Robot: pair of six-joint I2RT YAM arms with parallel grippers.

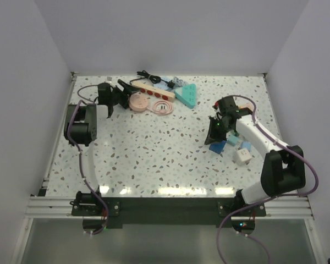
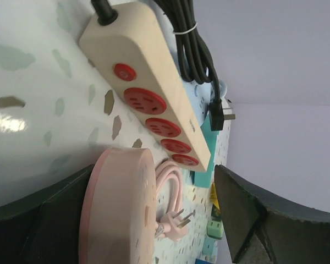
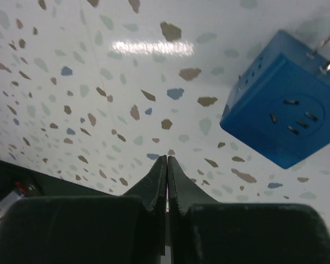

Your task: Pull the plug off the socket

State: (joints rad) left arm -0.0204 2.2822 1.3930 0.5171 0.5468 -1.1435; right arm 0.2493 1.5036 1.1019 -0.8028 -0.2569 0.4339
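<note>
Nearest, on the right side of the speckled counter [image 1: 154, 154]: right hand [image 3: 166, 165], fingers pressed flat together with nothing between them, tips pointing down at bare surface. Just beside it, a blue cube adapter [image 3: 280, 110] with outlet holes on one face and metal prongs on another; apart from the closed fingers. Slightly nearer and to the right, a white cube [image 1: 242, 155]. Farther back on the left: left hand [image 1: 121, 100], fingers spread wide, gripping nothing. Between those fingers, close against one of them, a round pink flat piece [image 2: 118, 209] with a pale pink cable and plug [image 2: 173, 225] coiled beside it. Just beyond that, the socket [image 2: 154, 93]: long cream-beige strip, lying on its side near the far edge of the counter toward the left, one small red button and four round red outlets facing the front of the counter. Out of its end, a thin black cord [image 2: 195, 49], bundled with a white tie along the far side, ending in a black plug [image 2: 217, 118] that lies past the strip. Right of the strip, a teal triangular block [image 1: 187, 94].
</note>
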